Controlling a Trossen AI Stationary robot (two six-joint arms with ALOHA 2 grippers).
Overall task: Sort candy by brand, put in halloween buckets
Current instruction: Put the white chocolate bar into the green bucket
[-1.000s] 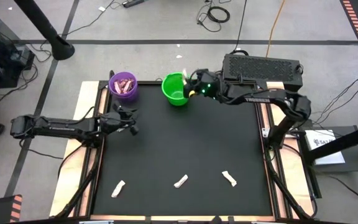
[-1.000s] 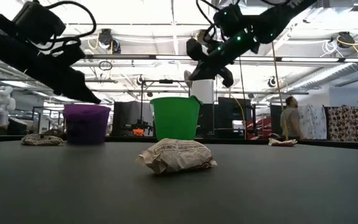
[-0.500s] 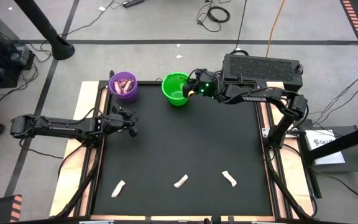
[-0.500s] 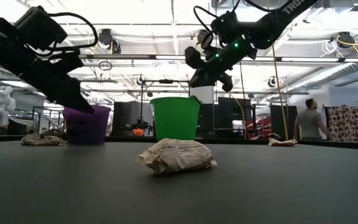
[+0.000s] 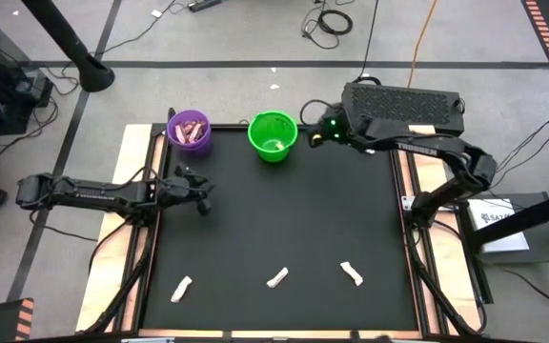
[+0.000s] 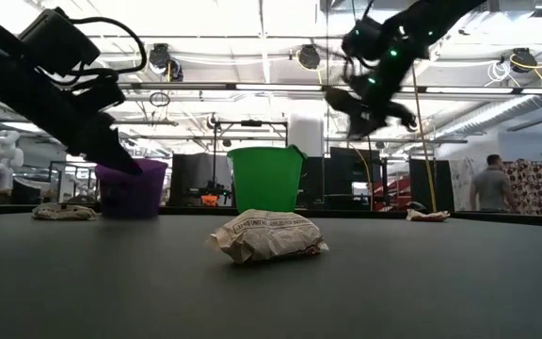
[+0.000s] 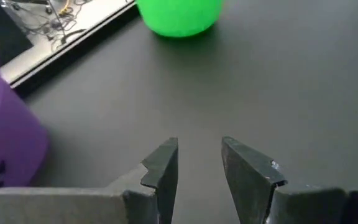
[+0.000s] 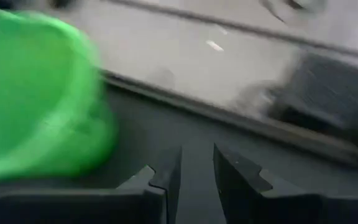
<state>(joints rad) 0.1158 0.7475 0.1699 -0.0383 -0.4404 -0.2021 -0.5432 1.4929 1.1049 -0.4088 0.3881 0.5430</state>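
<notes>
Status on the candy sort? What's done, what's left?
Done: pink candy sits in the purple bucket, and one piece shows in the green bucket. In hand: nothing; the right gripper is beside the green bucket, the left gripper below the purple one, both empty. Left: three white candies at the near edge.

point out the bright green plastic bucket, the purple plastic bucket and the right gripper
bright green plastic bucket (image 5: 273,136), high view, inside floor
purple plastic bucket (image 5: 181,143), high view, rim
right gripper (image 5: 309,135), high view, between fingertips
</notes>
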